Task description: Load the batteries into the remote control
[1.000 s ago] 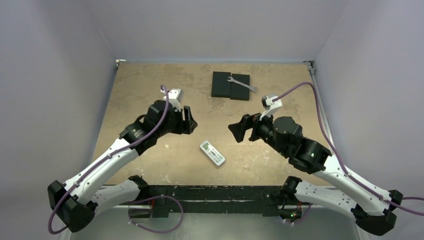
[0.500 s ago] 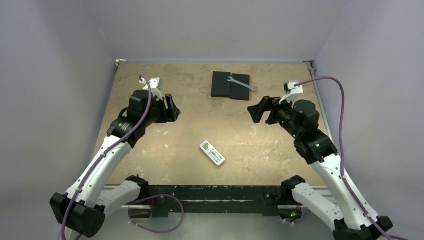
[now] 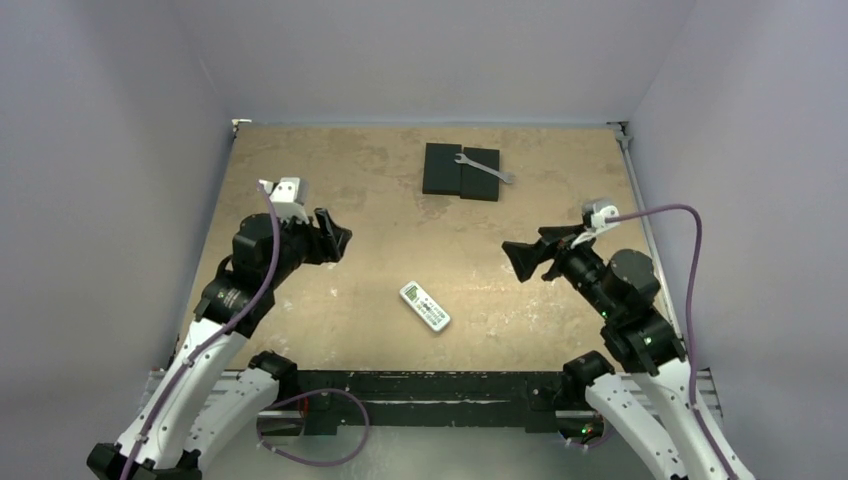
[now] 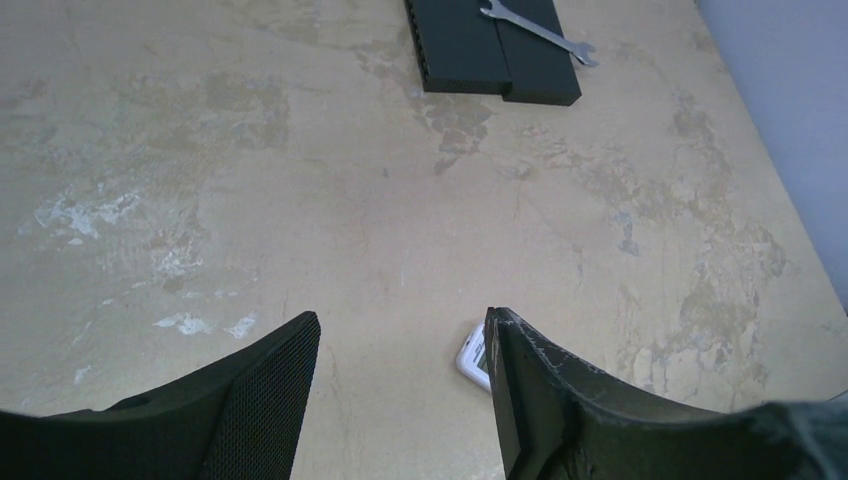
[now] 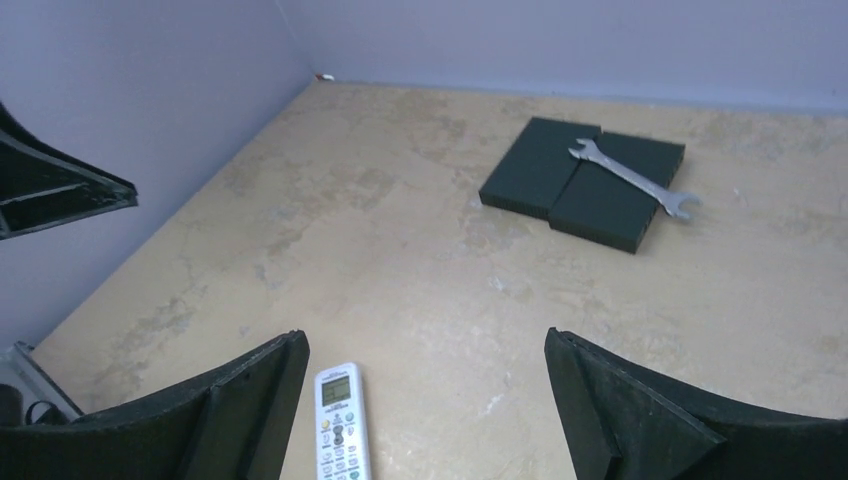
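The white remote control (image 3: 425, 306) lies face up on the table near the front middle, buttons and green display showing. It also shows in the right wrist view (image 5: 340, 420) and partly behind a finger in the left wrist view (image 4: 475, 357). No batteries show in any view. My left gripper (image 3: 337, 240) is open and empty, raised to the left of the remote; in its own view (image 4: 400, 330) the jaws stand apart. My right gripper (image 3: 520, 258) is open and empty, raised to the right of the remote, and also shows in its own view (image 5: 425, 345).
Two black flat blocks (image 3: 461, 171) lie side by side at the back middle, with a silver wrench (image 3: 485, 168) across them. They also show in the left wrist view (image 4: 490, 45) and the right wrist view (image 5: 585, 180). Purple walls surround the table.
Both arms have drawn back from the middle, the left one to the left and up, the right one to the right. The remote has not moved.
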`<state>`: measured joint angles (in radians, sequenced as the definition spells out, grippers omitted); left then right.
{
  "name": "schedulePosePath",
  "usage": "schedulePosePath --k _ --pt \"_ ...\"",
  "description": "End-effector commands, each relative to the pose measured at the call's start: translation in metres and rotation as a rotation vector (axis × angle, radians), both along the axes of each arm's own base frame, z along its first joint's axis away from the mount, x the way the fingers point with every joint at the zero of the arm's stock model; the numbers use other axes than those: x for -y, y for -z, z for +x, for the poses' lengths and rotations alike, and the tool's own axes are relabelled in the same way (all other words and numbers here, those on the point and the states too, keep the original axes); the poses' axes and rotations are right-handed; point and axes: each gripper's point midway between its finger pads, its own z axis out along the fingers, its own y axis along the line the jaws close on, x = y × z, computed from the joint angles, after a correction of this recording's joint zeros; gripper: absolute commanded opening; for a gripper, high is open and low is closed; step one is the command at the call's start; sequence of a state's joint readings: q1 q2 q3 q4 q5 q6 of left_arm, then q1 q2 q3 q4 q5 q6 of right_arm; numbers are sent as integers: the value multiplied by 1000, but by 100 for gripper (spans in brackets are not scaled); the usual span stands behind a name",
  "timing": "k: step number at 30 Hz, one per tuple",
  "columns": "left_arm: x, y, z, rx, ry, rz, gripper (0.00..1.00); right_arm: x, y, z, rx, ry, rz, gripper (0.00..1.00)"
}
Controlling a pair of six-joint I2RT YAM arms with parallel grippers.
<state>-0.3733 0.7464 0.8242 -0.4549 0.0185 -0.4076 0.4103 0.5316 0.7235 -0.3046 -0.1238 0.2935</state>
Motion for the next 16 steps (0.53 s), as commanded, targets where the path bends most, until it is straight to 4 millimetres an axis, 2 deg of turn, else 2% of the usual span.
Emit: schedulePosePath --k 1,4,9,16 --pt "-2 -30 0 147 17 -14 61 -3 -36 -7 177 -47 26 99" --pt "-3 -35 -4 177 20 -22 61 -4 -30 -5 146 -46 16 99" --pt "-5 -38 -1 189 5 -23 62 -19 -24 -9 117 -136 29 99" --pt "-6 -38 -3 206 14 -13 60 -17 -27 -8 131 -122 26 99"
